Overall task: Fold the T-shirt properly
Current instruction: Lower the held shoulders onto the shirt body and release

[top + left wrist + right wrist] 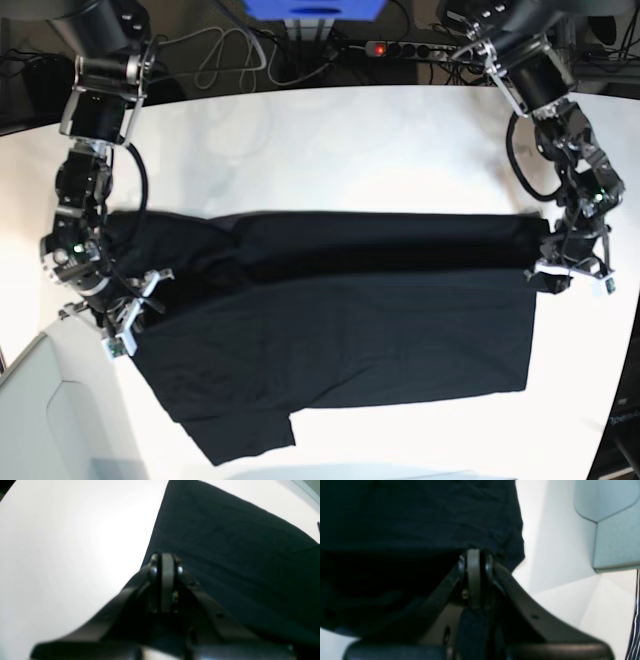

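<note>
The black T-shirt (350, 330) lies spread on the white table (330, 150), plain side up. A long band along its far edge is folded over toward the near side, and a sleeve (240, 435) sticks out at the near left. My left gripper (543, 266) is shut on the shirt's right edge; in the left wrist view its closed tips (166, 556) pinch the cloth (225, 542) at the border. My right gripper (152, 283) is shut on the shirt's left edge. In the right wrist view it (475, 552) holds the dark hem (420, 517), which hangs slightly raised.
Cables and a power strip (385, 48) run behind the table's far edge, beside a blue box (315, 8). A pale grey panel (50, 410) stands off the near left corner, and a grey-blue panel (615, 530) shows in the right wrist view.
</note>
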You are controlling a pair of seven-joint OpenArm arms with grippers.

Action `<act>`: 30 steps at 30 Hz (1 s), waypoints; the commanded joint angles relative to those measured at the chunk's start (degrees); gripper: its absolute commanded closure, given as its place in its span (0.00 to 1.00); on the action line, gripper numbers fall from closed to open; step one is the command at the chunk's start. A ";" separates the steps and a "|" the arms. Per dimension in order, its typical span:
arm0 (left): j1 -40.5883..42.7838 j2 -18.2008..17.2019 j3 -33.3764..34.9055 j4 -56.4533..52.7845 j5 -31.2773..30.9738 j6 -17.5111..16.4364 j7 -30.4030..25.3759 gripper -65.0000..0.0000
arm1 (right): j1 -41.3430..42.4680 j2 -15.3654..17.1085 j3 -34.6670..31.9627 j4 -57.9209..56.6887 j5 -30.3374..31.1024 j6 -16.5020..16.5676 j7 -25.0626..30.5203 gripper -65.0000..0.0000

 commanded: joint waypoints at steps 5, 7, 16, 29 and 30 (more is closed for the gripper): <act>-1.39 -0.92 0.11 0.75 -0.56 -0.23 -1.27 1.00 | 1.67 0.25 0.13 0.89 0.44 0.11 1.19 1.00; -1.39 -0.92 0.20 0.75 -0.56 -0.23 -1.09 1.00 | 1.67 0.25 0.13 0.89 0.44 0.11 1.19 1.00; -1.39 -0.92 0.02 1.45 -0.74 -0.23 -1.09 0.67 | 2.19 0.51 0.04 1.15 -0.53 0.19 0.66 0.59; 6.17 0.05 -4.37 3.21 -1.18 -0.49 -1.71 0.56 | -6.42 1.04 0.48 14.16 -0.53 0.19 0.75 0.42; 6.17 0.31 -5.17 1.10 -1.18 -0.58 -1.71 0.54 | -7.74 1.30 0.48 15.30 -0.53 0.19 0.75 0.42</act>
